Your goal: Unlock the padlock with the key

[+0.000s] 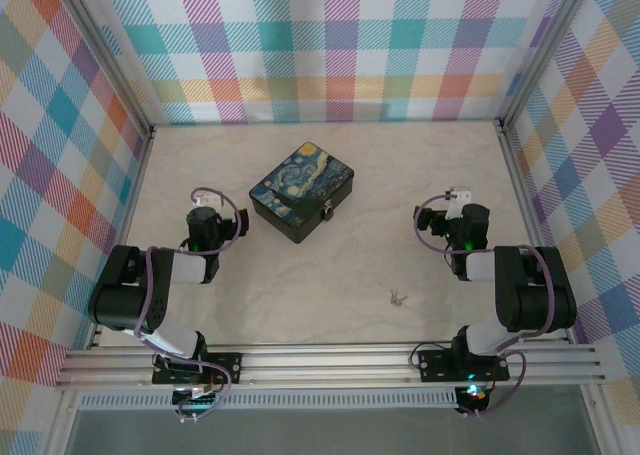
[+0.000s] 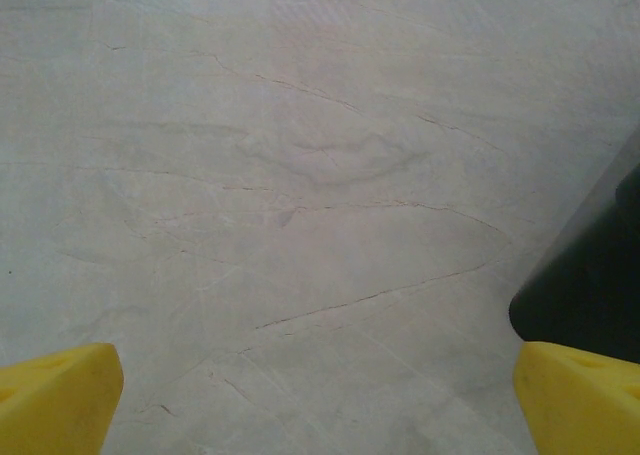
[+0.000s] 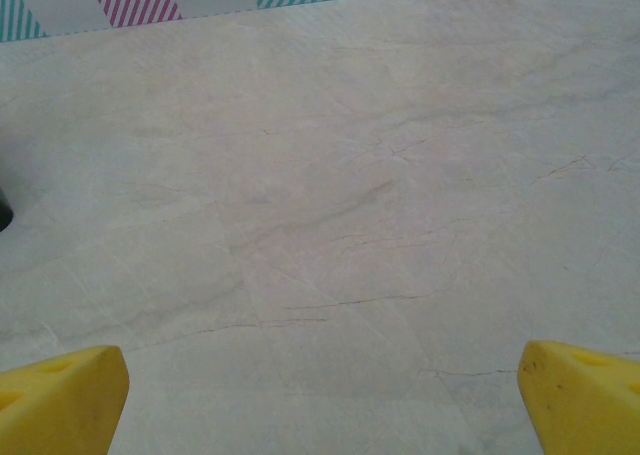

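With the left gripper [image 1: 204, 201] and the right gripper [image 1: 457, 196] both spread wide and empty on either side of the box [image 1: 300, 191], the padlock [image 1: 327, 213] hung on the box's near-right face, while the key [image 1: 398, 297] lay near-right of the box, closest to the right arm, its axis unreadable.

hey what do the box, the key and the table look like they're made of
Box: dark body and a lid painted in blue-and-yellow swirls with a slight sheen; wood or plastic, can't tell which. Key: silvery-grey, probably metal, too small to judge the finish. Table: pale and matte with thin veins like marble; could be stone or a printed sheet.
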